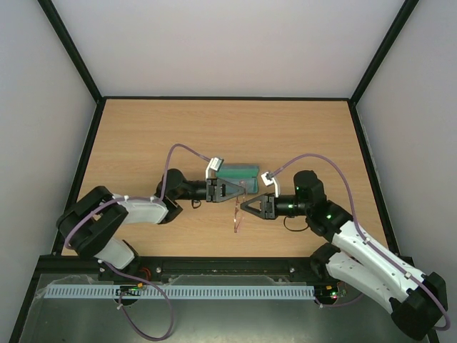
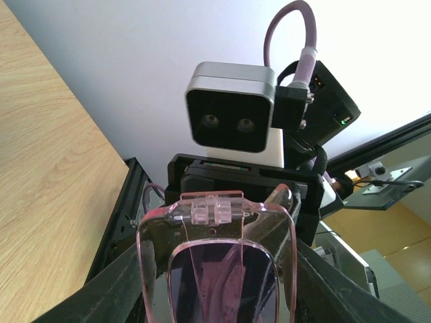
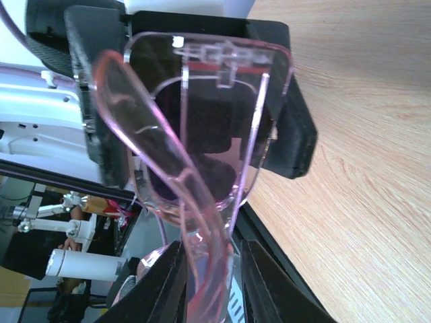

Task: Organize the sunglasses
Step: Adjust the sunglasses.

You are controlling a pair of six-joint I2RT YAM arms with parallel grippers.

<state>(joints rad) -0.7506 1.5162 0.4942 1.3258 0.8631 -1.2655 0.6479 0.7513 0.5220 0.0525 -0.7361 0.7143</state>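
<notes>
a wooden desk (image 1: 143, 143) inside white walls, and at its centre the pink sunglasses (image 2: 215, 282) are held off the surface between both arms: the left gripper (image 1: 238, 188) clamped across one lens, the right gripper (image 1: 246, 206) pinched narrow on a temple arm that points toward the near edge.

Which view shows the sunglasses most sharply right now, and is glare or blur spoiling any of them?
Left wrist: the sunglasses sharp, bright wall behind, no glare on the lens. Right wrist: they fill the frame, near temple arm soft, background blurred. Top external: evenly lit, but the thin frame is tiny and faint against the table.
</notes>
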